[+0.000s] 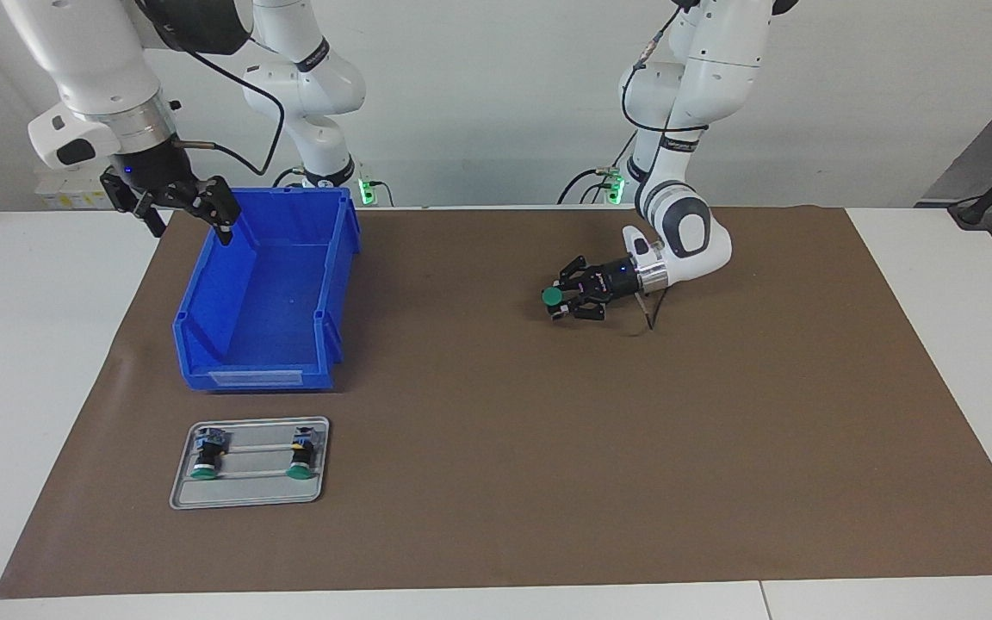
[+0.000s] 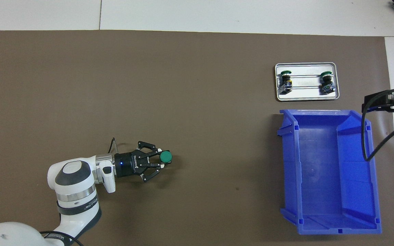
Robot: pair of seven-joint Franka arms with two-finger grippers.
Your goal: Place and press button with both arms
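Button (image 1: 554,296), green cap up, is clamped in the left gripper (image 1: 567,300) low over the brown mat (image 1: 496,448). Right gripper (image 1: 176,207) waits with fingers apart above the blue bin (image 1: 265,293). Two more buttons (image 1: 251,454) lie on the metal tray (image 1: 246,495).

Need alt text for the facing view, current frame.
The left end effector holds a green-capped button low over the brown mat. The right end effector hangs open over a corner of the empty blue bin, waiting. Two more buttons lie on a metal tray farther from the robots.
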